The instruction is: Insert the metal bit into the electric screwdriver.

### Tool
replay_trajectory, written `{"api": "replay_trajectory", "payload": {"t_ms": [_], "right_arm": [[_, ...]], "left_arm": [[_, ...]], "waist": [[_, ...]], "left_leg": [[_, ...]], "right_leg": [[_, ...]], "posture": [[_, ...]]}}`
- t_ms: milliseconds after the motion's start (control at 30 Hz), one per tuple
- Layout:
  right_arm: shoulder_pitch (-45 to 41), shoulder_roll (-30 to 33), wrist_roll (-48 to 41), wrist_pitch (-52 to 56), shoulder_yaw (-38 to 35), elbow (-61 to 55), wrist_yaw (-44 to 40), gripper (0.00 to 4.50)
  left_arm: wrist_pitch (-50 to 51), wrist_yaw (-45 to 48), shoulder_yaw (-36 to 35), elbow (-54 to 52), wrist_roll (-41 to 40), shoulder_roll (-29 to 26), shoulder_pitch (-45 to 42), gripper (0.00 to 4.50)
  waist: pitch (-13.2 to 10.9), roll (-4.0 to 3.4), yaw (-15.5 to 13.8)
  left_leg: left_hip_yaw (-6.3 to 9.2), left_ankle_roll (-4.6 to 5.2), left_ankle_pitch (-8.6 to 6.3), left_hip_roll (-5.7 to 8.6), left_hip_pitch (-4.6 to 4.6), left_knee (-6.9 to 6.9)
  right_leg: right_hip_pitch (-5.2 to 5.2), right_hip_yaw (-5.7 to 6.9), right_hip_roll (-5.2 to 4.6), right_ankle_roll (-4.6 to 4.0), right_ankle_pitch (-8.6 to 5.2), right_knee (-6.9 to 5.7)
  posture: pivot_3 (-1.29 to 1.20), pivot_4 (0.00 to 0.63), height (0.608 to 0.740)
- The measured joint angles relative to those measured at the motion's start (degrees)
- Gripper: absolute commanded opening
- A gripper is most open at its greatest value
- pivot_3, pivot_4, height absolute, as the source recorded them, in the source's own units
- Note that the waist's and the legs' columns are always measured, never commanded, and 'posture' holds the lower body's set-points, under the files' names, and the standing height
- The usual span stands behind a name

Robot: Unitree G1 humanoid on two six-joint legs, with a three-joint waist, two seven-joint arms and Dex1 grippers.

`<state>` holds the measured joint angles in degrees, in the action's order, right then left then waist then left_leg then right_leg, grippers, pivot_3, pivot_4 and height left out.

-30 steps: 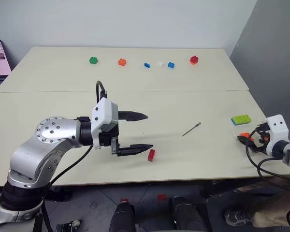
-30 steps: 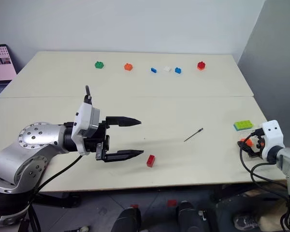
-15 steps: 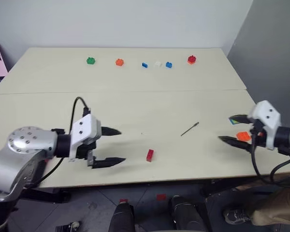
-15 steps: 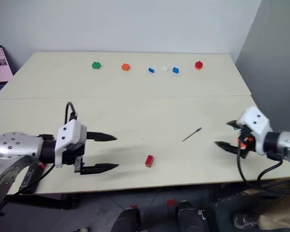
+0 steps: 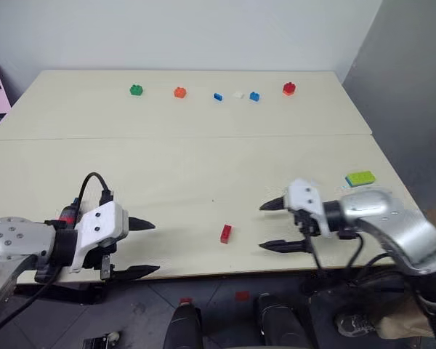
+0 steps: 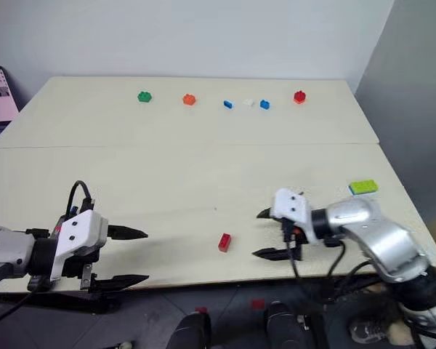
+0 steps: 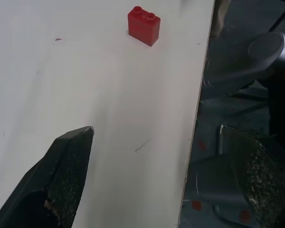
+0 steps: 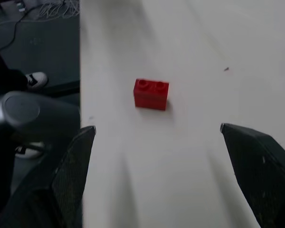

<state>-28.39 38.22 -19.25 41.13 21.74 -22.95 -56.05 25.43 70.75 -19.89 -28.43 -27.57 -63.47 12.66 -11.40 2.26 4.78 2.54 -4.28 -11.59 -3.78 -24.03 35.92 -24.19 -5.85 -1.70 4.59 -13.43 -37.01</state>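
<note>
Black fingers of both the left gripper and right gripper spread wide, holding nothing.

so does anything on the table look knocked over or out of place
Nothing looks spilled or damaged. One red brick sits alone near the front edge of the table, apart from the row of small bricks along the far side.

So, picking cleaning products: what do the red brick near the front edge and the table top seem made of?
Red brick: probably moulded plastic, judging by its even colour and two round studs. Table: smooth matt cream surface, perhaps laminate over board; its core isn't visible.
</note>
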Motion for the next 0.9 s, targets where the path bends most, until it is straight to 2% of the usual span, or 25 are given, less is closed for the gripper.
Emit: {"api": "replay_trajectory", "payload": {"t_ms": [200,333,433,733,900], "right_arm": [[-0.2,-10.2,4.7,1.7,6.3,4.7,7.3,4.43],[-0.2,-12.1,5.6,2.1,6.7,7.2,8.9,4.43],[-0.1,-12.4,6.2,2.2,6.7,8.1,9.1,3.91],[0.2,-13.9,7.3,1.8,6.8,9.3,9.4,1.47],[0.3,-13.9,7.9,1.3,6.8,9.4,9.4,1.45]], "left_arm": [[-2.9,0.1,-0.2,0.1,0.9,2.0,1.7,4.50],[-3.2,-0.1,0.3,-0.1,0.9,2.1,1.2,4.50],[-2.7,-0.6,1.4,-0.4,0.6,2.1,-0.5,4.50],[2.2,-3.1,3.7,-3.4,-1.9,2.1,-6.1,4.50],[4.0,-4.1,3.9,-4.3,-5.3,3.6,-9.5,4.50]], "waist": [[0.0,0.02,-0.3],[0.0,0.03,-0.3],[0.0,0.03,-0.3],[0.0,0.03,-0.1],[0.0,0.04,-0.2]], "left_leg": [[0.00,-0.01,0.00,0.00,-0.13,0.02],[0.02,0.00,0.00,-0.01,-0.08,0.01],[0.02,0.00,0.00,-0.01,-0.07,0.01],[0.03,0.00,0.00,-0.02,-0.06,0.00],[0.05,0.00,0.00,-0.02,-0.03,0.01]], "right_leg": [[-0.03,0.03,-0.01,-0.03,-0.02,0.03],[-0.01,0.04,0.00,-0.03,-0.02,-0.02],[-0.01,0.05,0.00,-0.03,-0.02,-0.04],[0.01,0.05,0.03,-0.02,-0.02,-0.04],[0.05,0.06,0.03,-0.03,-0.02,-0.06]], "posture": [[0.00,0.150,0.740],[0.00,0.150,0.740],[0.00,0.150,0.740],[0.00,0.150,0.740],[0.00,0.150,0.740]]}}
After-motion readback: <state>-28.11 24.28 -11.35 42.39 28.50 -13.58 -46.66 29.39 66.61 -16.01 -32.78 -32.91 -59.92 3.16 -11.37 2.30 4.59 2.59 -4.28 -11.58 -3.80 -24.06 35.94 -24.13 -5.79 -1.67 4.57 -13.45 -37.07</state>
